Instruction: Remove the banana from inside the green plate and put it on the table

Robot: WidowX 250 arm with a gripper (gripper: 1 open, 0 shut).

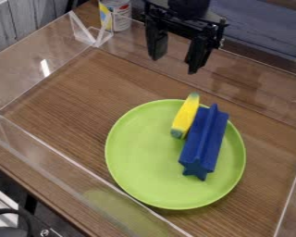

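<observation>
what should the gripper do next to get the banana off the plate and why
Probably move toward the camera and descend over the banana. The gripper hangs open, empty, above bare table beyond the green plate, and the banana lies against the blue block, so approach from its free side.

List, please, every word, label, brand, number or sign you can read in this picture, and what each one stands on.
None can be read.
Bottle behind the table's far wall: a coloured label, too blurred and small to read.
Banana, blue block, green plate and gripper: no markings visible.
</observation>
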